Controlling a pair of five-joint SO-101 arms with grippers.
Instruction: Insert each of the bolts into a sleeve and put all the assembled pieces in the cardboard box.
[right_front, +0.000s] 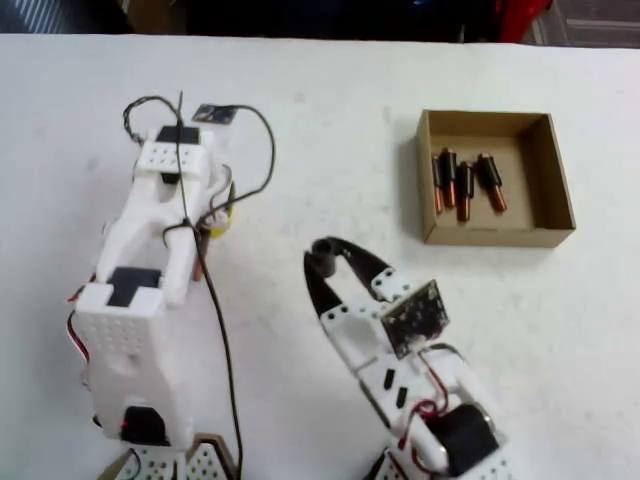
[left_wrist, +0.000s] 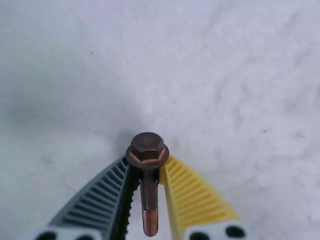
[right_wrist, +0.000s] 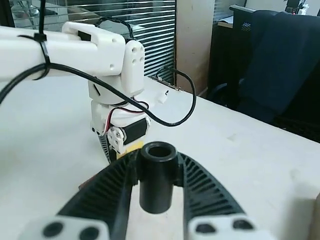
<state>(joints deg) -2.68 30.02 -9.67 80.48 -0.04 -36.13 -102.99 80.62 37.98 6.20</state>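
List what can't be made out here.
High view: the left arm covers the bolt in the left gripper.
High view: assembled pieces in the cardboard box are too small to judge how far each is seated.
Right wrist view: the bore of the sleeve in the right gripper is too dark.

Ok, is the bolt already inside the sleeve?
No, the sleeve in the right gripper shows an empty bore, and the bolt is apart in the left gripper.

black sleeve (right_wrist: 158, 176) stood upright, clamped between right gripper (right_wrist: 156, 172) fingers, left arm (right_wrist: 100, 55) on white table (right_wrist: 250, 165) beyond
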